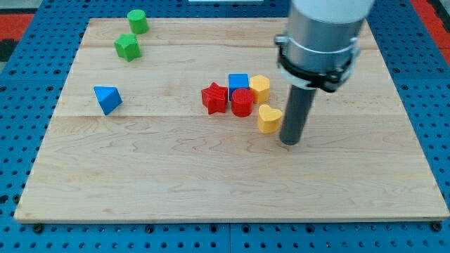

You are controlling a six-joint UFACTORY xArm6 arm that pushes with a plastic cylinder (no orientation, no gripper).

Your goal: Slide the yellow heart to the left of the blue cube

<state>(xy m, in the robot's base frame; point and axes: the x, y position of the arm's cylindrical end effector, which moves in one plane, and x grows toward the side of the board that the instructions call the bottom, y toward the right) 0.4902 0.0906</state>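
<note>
My tip (290, 141) stands upright beside yellow heart (268, 119).

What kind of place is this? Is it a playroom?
More likely a robot lab bench: a wooden board on a blue pegboard, with my tip just right of the yellow heart.

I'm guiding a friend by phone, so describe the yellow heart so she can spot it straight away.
Find the cluster of blocks near the middle of the wooden board. The yellow heart sits at its lower right edge, just left of my tip. Unlike the other yellow block above, it is notched.
</note>
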